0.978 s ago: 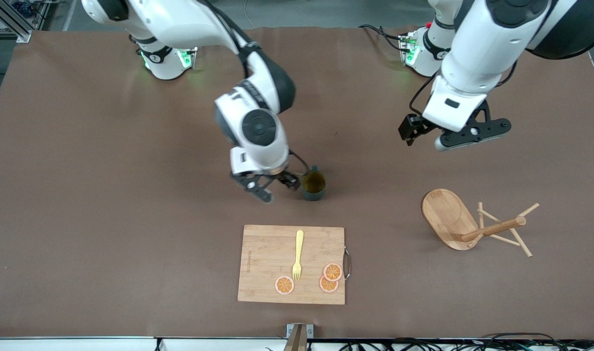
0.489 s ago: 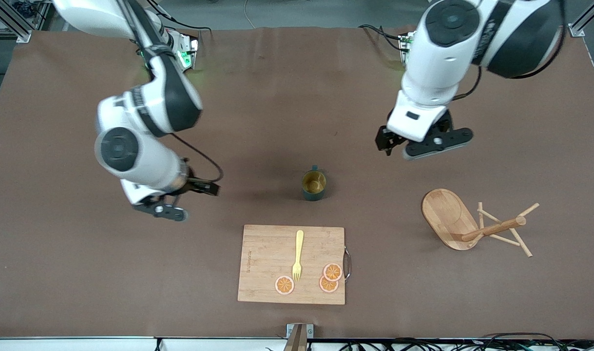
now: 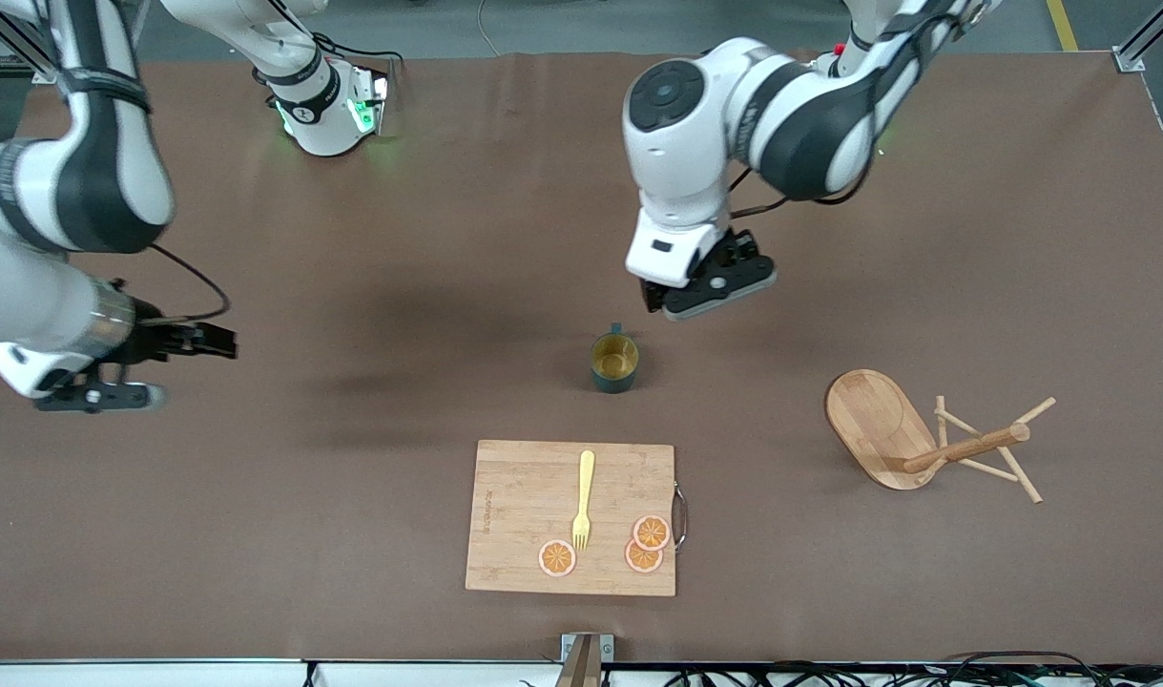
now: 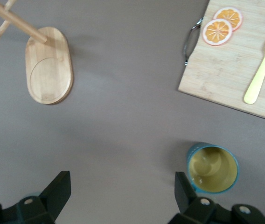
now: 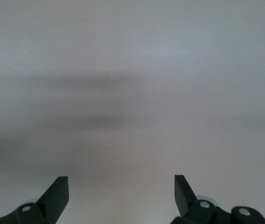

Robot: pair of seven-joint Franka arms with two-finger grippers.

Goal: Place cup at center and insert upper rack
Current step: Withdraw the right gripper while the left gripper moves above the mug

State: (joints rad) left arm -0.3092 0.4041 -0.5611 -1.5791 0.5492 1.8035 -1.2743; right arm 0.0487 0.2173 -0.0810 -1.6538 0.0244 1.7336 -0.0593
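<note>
My cup (image 3: 614,362) stands upright on the tabletop (image 3: 352,496), about in the middle, a bit farther from the front camera than the board (image 3: 514,534). So I think the cup part is only half done. Picking up the cup comes next. The rack stands upright on its oval base near my left arm's end of the tabletop, with its post pointing up and pegs branching off it.

My left tool (image 3: 700,291) hangs open and wide, holding nothing, over bare tabletop just beside the cup. My right tool (image 3: 99,382) is open wide too and holds nothing. It waits over the tabletop near my right arm's end.

To do the next step well, I think I should swing my left tool over to the cup without bumping it. I would grab the round post, not a thin peg, since a peg could bend or slip. Then I must hang the cup on the rack's upper peg.

The front view shows both arms and the whole rack with all its pegs. My left wrist view (image 4: 121,205) shows the yellow inside of the cup up close, the rack's base, two orange slices (image 4: 222,25) and a fork (image 4: 262,67). It cuts off most of the pegs. My right wrist view (image 5: 121,200) shows only bare tabletop and a small edge of something pale.
</note>
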